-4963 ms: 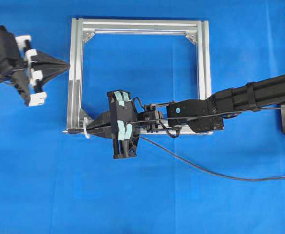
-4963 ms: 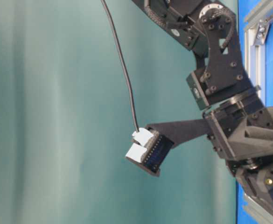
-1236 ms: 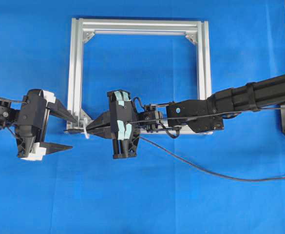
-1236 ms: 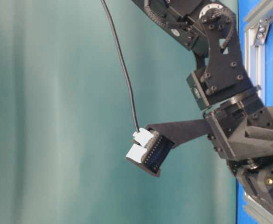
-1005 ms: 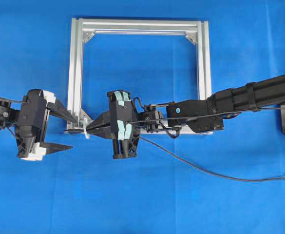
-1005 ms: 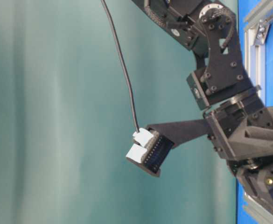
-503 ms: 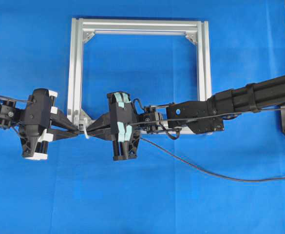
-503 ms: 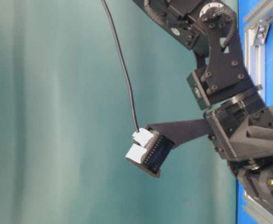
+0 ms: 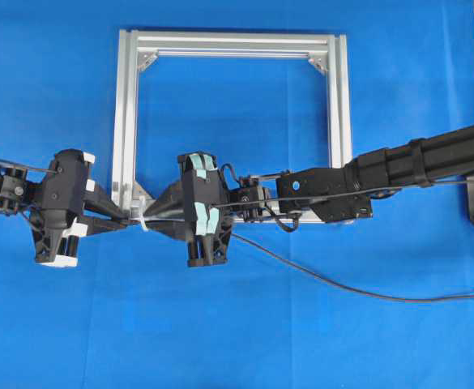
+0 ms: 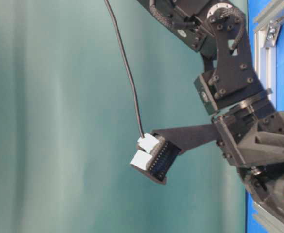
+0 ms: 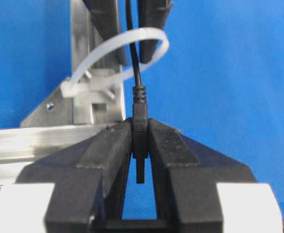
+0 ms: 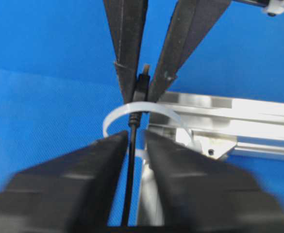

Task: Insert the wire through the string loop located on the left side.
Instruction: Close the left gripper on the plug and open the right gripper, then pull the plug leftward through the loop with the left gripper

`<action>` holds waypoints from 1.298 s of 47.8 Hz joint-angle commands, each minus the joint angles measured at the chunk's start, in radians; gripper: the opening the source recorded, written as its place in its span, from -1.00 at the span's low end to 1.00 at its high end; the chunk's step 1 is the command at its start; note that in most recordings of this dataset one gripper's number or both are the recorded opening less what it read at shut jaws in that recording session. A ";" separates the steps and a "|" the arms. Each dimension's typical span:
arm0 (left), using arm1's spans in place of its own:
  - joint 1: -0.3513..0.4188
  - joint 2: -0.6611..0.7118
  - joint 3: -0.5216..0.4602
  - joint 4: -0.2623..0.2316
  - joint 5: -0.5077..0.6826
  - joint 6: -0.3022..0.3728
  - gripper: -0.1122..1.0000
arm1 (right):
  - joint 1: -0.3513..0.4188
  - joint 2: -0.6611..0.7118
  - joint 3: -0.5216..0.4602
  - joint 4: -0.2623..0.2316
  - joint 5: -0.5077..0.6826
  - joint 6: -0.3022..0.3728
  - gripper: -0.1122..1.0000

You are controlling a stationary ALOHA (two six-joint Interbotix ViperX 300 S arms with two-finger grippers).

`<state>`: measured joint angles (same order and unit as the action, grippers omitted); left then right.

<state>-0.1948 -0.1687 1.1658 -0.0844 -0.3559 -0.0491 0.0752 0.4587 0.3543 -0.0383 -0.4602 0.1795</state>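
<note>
Clamping the wire [image 11: 139, 99] plug past the string loop [image 11: 113, 51], left end effector [image 11: 140, 145] (fingers tight), right end effector [image 12: 134, 145] parted around the cable.

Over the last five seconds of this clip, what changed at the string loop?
The left gripper came in from the upper left, open, and shut on the wire's plug past the string loop. The right gripper has just parted its jaws, so the wire now runs free between them. The aluminium frame and the right arm stayed where they were.
</note>
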 commanded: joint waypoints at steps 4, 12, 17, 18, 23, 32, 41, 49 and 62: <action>-0.003 -0.009 -0.009 0.002 -0.005 0.002 -0.66 | 0.000 -0.058 -0.002 0.023 0.035 -0.002 0.42; -0.002 -0.009 -0.008 0.002 -0.005 0.002 -0.66 | -0.002 -0.061 0.005 0.025 0.044 -0.002 0.92; -0.002 -0.011 -0.008 0.002 -0.005 0.002 -0.66 | 0.000 -0.061 0.005 0.026 0.044 -0.002 0.90; -0.003 -0.011 -0.008 0.002 -0.005 0.002 -0.66 | 0.000 -0.063 0.005 0.025 0.044 0.000 0.91; -0.003 -0.014 -0.005 0.002 -0.005 0.002 -0.66 | 0.000 -0.063 0.005 0.025 0.044 -0.002 0.91; -0.005 -0.063 0.031 0.002 0.025 0.002 -0.66 | 0.000 -0.063 0.005 0.026 0.051 -0.002 0.91; -0.006 -0.193 0.095 0.002 0.098 0.002 -0.66 | 0.000 -0.063 0.005 0.025 0.057 -0.002 0.91; -0.006 -0.367 0.147 0.002 0.221 -0.021 -0.66 | 0.000 -0.063 0.006 0.025 0.057 -0.003 0.91; -0.006 -0.741 0.187 0.002 0.451 -0.089 -0.66 | 0.000 -0.064 0.005 0.025 0.055 -0.006 0.91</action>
<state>-0.1979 -0.8161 1.3622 -0.0844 0.0537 -0.1335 0.0690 0.4510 0.3651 -0.0153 -0.4004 0.1749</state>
